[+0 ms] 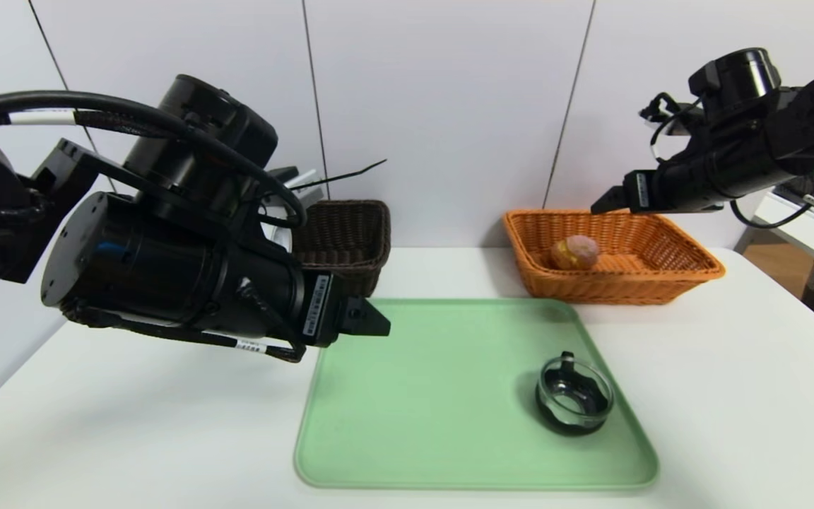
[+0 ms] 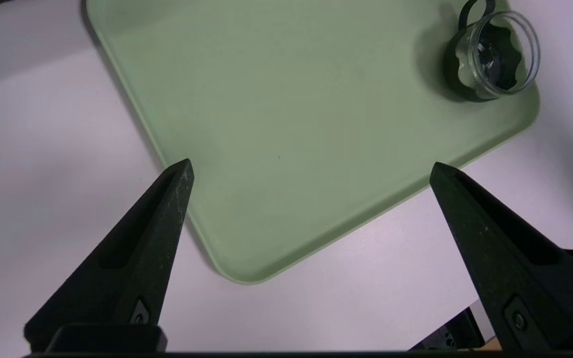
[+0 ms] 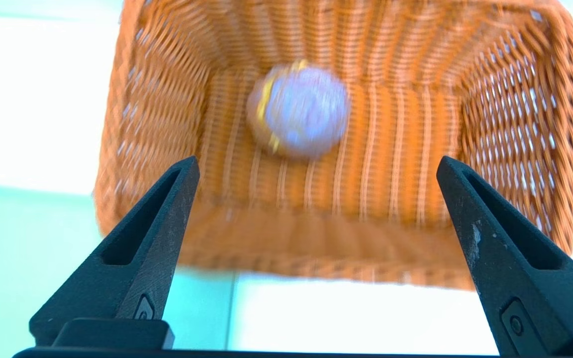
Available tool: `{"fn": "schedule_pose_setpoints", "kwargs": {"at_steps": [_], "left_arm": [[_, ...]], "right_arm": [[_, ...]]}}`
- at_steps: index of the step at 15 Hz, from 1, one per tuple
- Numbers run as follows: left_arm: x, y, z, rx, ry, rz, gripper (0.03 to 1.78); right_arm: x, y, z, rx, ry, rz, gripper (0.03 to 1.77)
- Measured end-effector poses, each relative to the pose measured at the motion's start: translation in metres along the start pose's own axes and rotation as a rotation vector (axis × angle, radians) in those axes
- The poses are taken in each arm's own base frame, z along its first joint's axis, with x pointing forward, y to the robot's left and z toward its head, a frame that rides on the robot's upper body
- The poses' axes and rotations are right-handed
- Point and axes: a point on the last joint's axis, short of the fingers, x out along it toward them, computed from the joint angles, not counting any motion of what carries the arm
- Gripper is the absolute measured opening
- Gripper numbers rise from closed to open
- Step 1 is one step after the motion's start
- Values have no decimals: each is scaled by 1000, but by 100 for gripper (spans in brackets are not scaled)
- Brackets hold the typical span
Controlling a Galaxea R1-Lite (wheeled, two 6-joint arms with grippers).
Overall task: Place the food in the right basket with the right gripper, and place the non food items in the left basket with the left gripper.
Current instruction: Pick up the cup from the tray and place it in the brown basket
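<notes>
1. Head view: the bun (image 1: 575,252) lies on the floor of the orange basket (image 1: 689,272), which stands on the white desk (image 1: 732,396) at the far right. The right end effector (image 1: 601,205) hangs in the air above the basket's near rim, clear of the bun and holding nothing. The dark brown basket (image 1: 350,237) stands at the far left of the desk, partly hidden behind the left arm. The left end effector (image 1: 377,322) hovers over the near left corner of the green tray (image 1: 435,396). A glass dish (image 1: 574,397) with a black rim and tab sits on the right part of the tray, well apart from both end effectors. The white ring-shaped roll cannot be made out with any certainty.

2. Left wrist view: the left end effector's fingers (image 2: 164,214) are spread wide with nothing between them, above one corner of the tray (image 2: 286,149) and the desk (image 2: 43,174). The glass dish (image 2: 496,54) rests near another corner of the tray, far from the fingertips.

3. Right wrist view: the right end effector's fingers (image 3: 167,214) stand spread wide and empty above the orange basket (image 3: 510,149). The bun (image 3: 299,110) lies inside on the woven bottom, near the middle, blurred, with its yellow filling showing as a band around it.
</notes>
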Motion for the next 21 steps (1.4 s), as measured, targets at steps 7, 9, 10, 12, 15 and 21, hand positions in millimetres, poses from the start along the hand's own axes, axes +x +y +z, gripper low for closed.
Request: {"fn": "schedule_pose_setpoints", "kwargs": {"at_steps": [7,9,10,12,15,21], "left_arm": [[37,-18,7,74,-45,-62,169],[52,-28,4,95,-22,-75,169],[60,-35,3,106,-14,-69,169],[74,-45,1,126,-10,-30,169],[95,-64,-1,142,10,-9,169],[123,-105,-1,87,69,32,169]], "right_arm": [[-71,7,-49,30,52,15,169],[-90,8,-64,37,54,18,169],[-99,8,-72,40,54,21,169],[-111,10,-83,39,52,28,169],[-122,13,-95,53,53,37,169],[-134,17,-106,56,48,56,169]]}}
